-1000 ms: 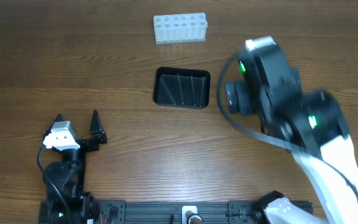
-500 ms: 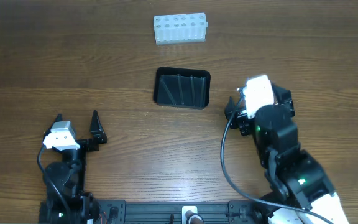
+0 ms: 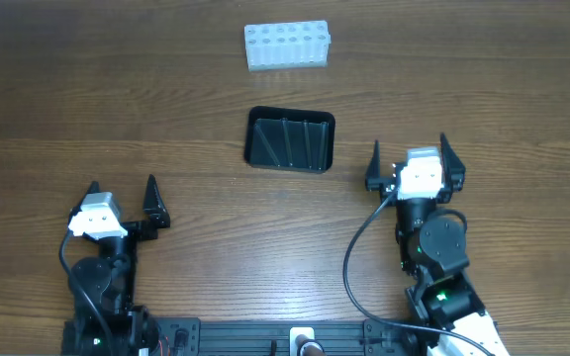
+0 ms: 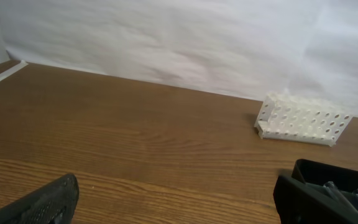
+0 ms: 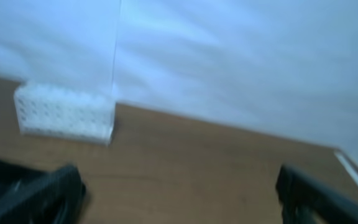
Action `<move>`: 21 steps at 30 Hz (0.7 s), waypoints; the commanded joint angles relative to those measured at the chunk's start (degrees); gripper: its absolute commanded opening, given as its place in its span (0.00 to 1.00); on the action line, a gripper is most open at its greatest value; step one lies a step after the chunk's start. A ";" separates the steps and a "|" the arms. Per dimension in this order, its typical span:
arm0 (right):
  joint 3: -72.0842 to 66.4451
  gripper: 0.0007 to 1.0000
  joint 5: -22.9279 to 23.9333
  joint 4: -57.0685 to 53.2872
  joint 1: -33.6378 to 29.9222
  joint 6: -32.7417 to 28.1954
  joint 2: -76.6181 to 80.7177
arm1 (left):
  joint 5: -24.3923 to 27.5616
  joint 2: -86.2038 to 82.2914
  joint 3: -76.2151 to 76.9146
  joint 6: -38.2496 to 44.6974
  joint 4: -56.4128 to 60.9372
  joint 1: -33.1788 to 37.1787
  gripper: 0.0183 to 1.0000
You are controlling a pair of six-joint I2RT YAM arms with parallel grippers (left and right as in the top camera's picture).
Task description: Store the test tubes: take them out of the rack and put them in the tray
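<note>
The worktop (image 3: 166, 89) carries the task's things up its middle. The black tray (image 3: 249, 143) sits near the centre, and the white rack (image 3: 287, 46) lies beyond it on the side away from the arm bases, apart from it and roughly parallel. The right hand (image 3: 409, 148) is still drawing back toward its base, to the right of the tray, near it but not touching, with its fingers spread wide and nothing between them. The left hand (image 3: 123, 185) sits well away at the near left, likewise wide open and empty. Clear tubes (image 4: 347, 194) lie side by side in the tray. In the left wrist view nothing stands up from the rack's top, though I cannot tell for certain that every hole is bare. On that reading the storing looks done or very nearly so, and the step in hand is a check and a rest rather than a pick. To do it well, both hands should settle open and low by their bases, away from the tray, so that no finger knocks its wall and sets the tubes rolling. If a tube does turn out to be in the rack, the right hand is the better placed to fetch it. It should rise first and pass over the tray, not through it, then come straight down on the tube's top. It should close lightly and lift vertically until the tube is clear of its hole. The tube should then be laid flat alongside the others, not dropped.
</note>
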 commanded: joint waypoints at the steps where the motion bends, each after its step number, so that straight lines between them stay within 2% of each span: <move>1: -6.91 0.99 0.48 4.52 -1.38 -0.22 -1.66 | 0.74 -0.42 -0.24 1.05 -0.13 -0.22 1.00; 11: -12.04 0.99 0.46 1.88 -9.16 -0.22 -8.09 | 0.74 -0.42 -0.24 1.05 -0.13 -0.22 1.00; 21: -12.04 0.99 0.46 -13.46 -16.22 -0.22 -18.82 | 0.74 -0.42 -0.24 1.05 -0.13 -0.22 1.00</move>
